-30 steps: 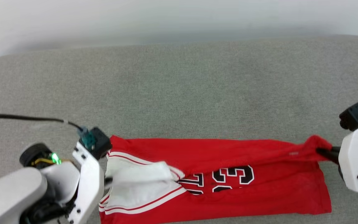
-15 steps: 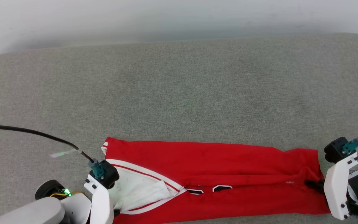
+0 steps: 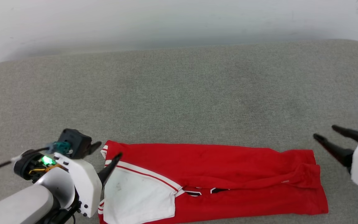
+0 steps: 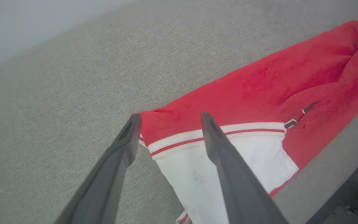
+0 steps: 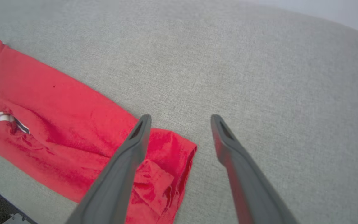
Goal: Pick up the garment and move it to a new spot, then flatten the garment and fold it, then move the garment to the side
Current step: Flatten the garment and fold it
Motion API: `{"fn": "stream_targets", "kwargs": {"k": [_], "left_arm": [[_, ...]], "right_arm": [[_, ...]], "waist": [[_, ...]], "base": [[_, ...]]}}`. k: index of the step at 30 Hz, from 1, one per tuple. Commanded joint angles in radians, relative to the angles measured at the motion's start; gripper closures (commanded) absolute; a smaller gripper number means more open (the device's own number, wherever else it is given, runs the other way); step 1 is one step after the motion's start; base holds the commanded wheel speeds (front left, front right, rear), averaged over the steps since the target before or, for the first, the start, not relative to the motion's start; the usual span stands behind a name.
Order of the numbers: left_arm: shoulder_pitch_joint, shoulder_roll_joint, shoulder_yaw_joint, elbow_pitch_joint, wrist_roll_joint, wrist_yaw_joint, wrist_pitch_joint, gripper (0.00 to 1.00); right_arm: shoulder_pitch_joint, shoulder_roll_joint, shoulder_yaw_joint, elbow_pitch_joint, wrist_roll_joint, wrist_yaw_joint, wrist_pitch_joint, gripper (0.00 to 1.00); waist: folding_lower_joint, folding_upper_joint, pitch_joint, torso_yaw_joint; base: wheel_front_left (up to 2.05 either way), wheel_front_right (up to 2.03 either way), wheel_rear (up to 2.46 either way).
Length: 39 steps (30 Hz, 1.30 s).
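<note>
Shows the red jersey T-shirt [image 3: 216,168] folded into a long, rumpled band near the front edge of grey woven upholstery [image 3: 179,93]. Has left gripper [image 3: 110,148] spread wide and empty at the white sleeve [image 3: 135,199], right gripper [image 3: 324,131] likewise beside the hem.

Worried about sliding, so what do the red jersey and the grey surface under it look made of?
The garment: soft matte knit cloth, seemingly; it wrinkles and lies limp. The grey surface: matte woven upholstery-like fabric with fine flecked texture; rounded corners hint at padding.
</note>
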State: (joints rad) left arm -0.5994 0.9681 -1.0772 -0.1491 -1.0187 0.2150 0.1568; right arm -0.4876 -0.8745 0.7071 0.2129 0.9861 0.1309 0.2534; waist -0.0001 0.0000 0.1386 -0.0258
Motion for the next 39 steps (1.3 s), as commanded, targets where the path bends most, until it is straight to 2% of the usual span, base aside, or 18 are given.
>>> {"fn": "stream_targets", "kwargs": {"k": [1, 8, 11, 17, 21, 25, 30, 32, 33, 36, 37, 38, 39], "left_arm": [[0.023, -0.006, 0.016, 0.000, 0.018, 0.030, -0.050, 0.00], [0.102, -0.044, 0.085, 0.024, 0.063, 0.177, -0.288, 0.00], [0.134, -0.062, 0.111, 0.049, 0.077, 0.221, -0.367, 0.00], [0.198, -0.123, 0.204, 0.075, 0.121, 0.295, -0.420, 0.00], [0.265, -0.190, 0.314, 0.061, 0.212, 0.336, -0.423, 0.00], [0.345, -0.266, 0.421, 0.050, 0.324, 0.353, -0.424, 0.00], [0.448, -0.376, 0.540, 0.043, 0.440, 0.351, -0.424, 0.00], [0.482, -0.422, 0.588, 0.045, 0.485, 0.338, -0.424, 0.00], [0.528, -0.492, 0.656, 0.045, 0.559, 0.305, -0.423, 0.00], [0.562, -0.558, 0.714, 0.051, 0.635, 0.270, -0.423, 0.00], [0.573, -0.580, 0.734, 0.050, 0.660, 0.261, -0.423, 0.00], [0.583, -0.600, 0.752, 0.050, 0.684, 0.251, -0.423, 0.00], [0.595, -0.619, 0.767, 0.050, 0.707, 0.240, -0.423, 0.00]], "right_arm": [[0.022, -0.010, -0.029, -0.004, 0.007, -0.001, -0.012, 0.00], [0.113, 0.004, -0.169, 0.050, 0.083, 0.000, 0.000, 0.00], [0.151, 0.012, -0.205, 0.082, 0.115, 0.000, 0.025, 0.00], [0.216, 0.066, -0.237, 0.128, 0.175, 0.000, 0.078, 0.00], [0.251, 0.109, -0.233, 0.142, 0.192, 0.000, 0.104, 0.00], [0.274, 0.154, -0.217, 0.156, 0.205, 0.000, 0.123, 0.00], [0.314, 0.209, -0.157, 0.153, 0.221, 0.000, 0.173, 0.00], [0.326, 0.227, -0.133, 0.153, 0.225, 0.000, 0.194, 0.00], [0.327, 0.248, -0.108, 0.164, 0.224, 0.000, 0.213, 0.00], [0.315, 0.269, -0.096, 0.186, 0.215, 0.000, 0.223, 0.00], [0.312, 0.276, -0.093, 0.189, 0.215, 0.000, 0.224, 0.03], [0.306, 0.282, -0.094, 0.189, 0.216, 0.000, 0.223, 0.56], [0.299, 0.286, -0.094, 0.188, 0.214, 0.001, 0.218, 0.81]], "waist": [[0.0001, 0.0000, 0.002, 0.000], [0.0001, 0.0000, 0.017, 0.008], [0.0001, 0.0000, 0.025, 0.016], [0.0001, 0.0000, 0.039, 0.032], [0.0001, 0.0000, 0.052, 0.044], [0.0001, 0.0000, 0.065, 0.056], [0.0001, 0.0000, 0.072, 0.067], [0.0001, 0.0000, 0.075, 0.069], [0.0001, 0.0000, 0.078, 0.071], [0.0001, 0.0000, 0.076, 0.072], [0.0001, 0.0000, 0.075, 0.073], [0.0001, 0.0000, 0.073, 0.073], [0.0001, 0.0000, 0.071, 0.073]], "base": [[0.00, 0.00, 0.00], [0.00, 0.00, 0.00], [0.00, 0.00, 0.00], [0.00, 0.00, 0.00], [0.00, 0.00, 0.00], [0.00, 0.00, 0.00], [0.00, 0.00, 0.00], [0.00, 0.00, 0.00], [0.00, 0.00, 0.00], [0.00, 0.00, 0.00], [0.00, 0.00, 0.00], [0.00, 0.00, 0.00], [0.00, 0.00, 0.00]]}}
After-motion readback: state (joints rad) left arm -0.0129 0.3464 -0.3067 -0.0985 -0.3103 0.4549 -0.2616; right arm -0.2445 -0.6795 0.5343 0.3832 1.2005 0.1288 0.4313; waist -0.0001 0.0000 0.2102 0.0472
